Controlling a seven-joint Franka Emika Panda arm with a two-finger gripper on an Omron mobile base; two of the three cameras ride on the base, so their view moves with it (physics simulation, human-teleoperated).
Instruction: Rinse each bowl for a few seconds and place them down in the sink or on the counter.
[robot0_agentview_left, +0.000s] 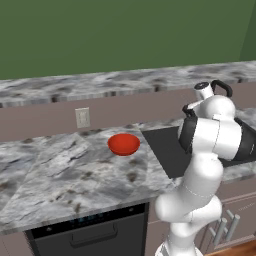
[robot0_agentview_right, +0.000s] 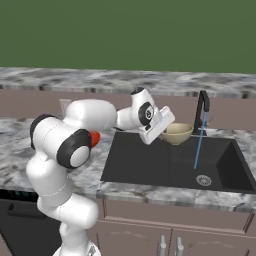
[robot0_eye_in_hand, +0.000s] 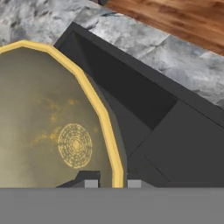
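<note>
My gripper (robot0_agentview_right: 163, 128) is shut on the rim of the tan bowl (robot0_agentview_right: 177, 133) and holds it in the air over the black sink (robot0_agentview_right: 145, 162). In the hand view the two fingertips (robot0_eye_in_hand: 91, 183) pinch the yellow rim of the tan bowl (robot0_eye_in_hand: 52, 122), whose speckled inside faces the camera. A thin stream of water (robot0_agentview_right: 199, 145) falls from the black faucet (robot0_agentview_right: 201, 107) just right of that bowl. The red bowl (robot0_agentview_left: 123, 144) sits upright on the marbled counter (robot0_agentview_left: 60, 170) left of the sink (robot0_agentview_left: 167, 150); a sliver of it (robot0_agentview_right: 94, 138) peeks from behind my arm.
The round silver drain (robot0_agentview_right: 203, 180) lies under the water stream. A wall outlet (robot0_agentview_left: 82, 118) is on the backsplash behind the counter. A dark dishwasher front (robot0_agentview_left: 90, 232) sits below the counter's edge. Wooden floor (robot0_eye_in_hand: 183, 17) shows past the counter (robot0_eye_in_hand: 175, 57).
</note>
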